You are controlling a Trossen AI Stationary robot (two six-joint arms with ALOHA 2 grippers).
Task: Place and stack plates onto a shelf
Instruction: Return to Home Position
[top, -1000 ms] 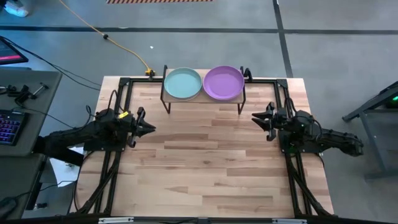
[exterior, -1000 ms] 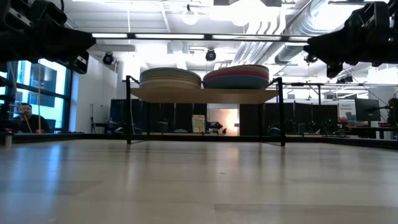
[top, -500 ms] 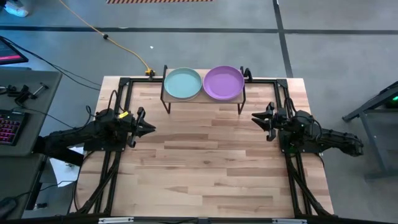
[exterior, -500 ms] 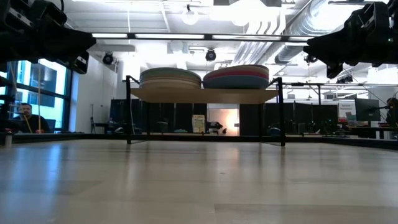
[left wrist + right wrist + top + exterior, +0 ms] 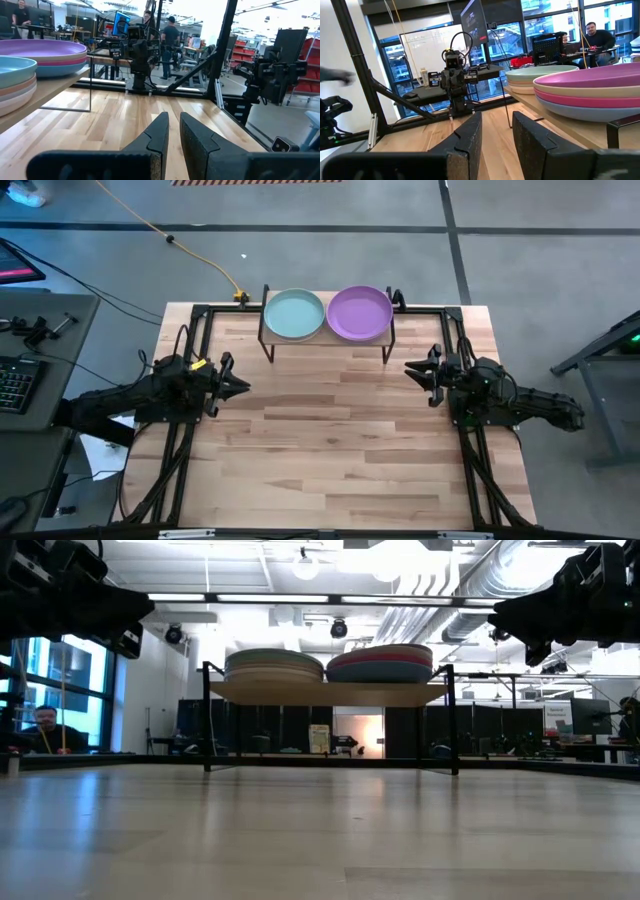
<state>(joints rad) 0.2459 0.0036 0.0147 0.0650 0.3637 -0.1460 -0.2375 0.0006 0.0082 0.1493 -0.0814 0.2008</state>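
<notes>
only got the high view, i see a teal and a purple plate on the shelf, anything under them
Observer: Yes. In the low view the teal-topped stack and the purple-topped stack on the shelf each hold several plates.
Operator: what's under the purple one
Observer: The right wrist view shows a cream plate, a pink plate, then a blue plate under the purple plate.
Operator: grippers holding anything
Observer: No. The wrist views show the left gripper nearly shut and the right gripper partly open, both empty.
</notes>
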